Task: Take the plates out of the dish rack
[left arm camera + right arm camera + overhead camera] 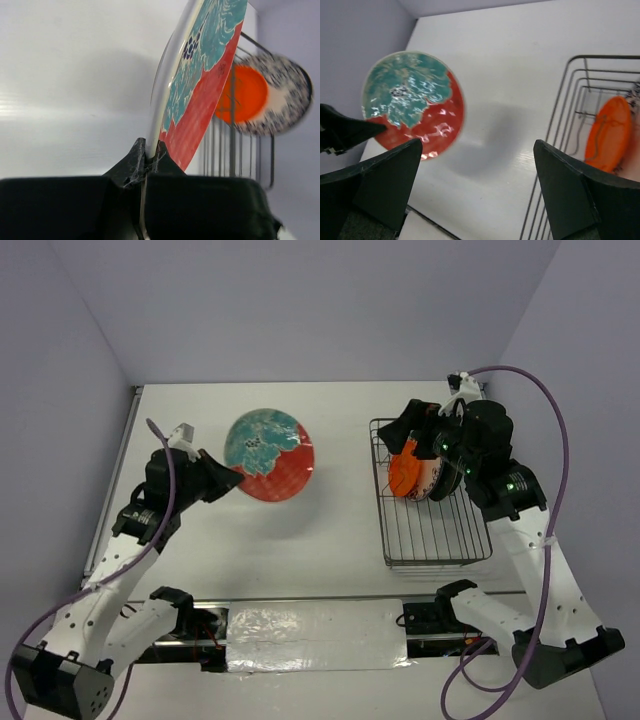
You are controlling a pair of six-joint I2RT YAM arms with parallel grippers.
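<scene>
Table was walled on the left, back and right. The dish rack sat on the right side, its right rim near the right wall. Its front half showed bare grid. A broad strip of bare tabletop lay between the rack and the left arm.

Left gripper was clamped tight on the rim of the teal-and-red plate. In the left wrist view, both fingertips pinched the edge with no gap. The plate was held clear of the table and tilted, with its shadow falling on the surface below. It was well apart from the rack and from the left wall.

Right gripper hung over the rear of the rack. Its fingers were spread wide, with nothing between them and touching nothing.

An orange plate stood on edge in the rear of the rack, near the left rim. A pale patterned plate stood just to the right of it. That one's pattern showed in the left wrist view as dark speckles on white. A dark plate showed partly, to the right of the patterned one.
</scene>
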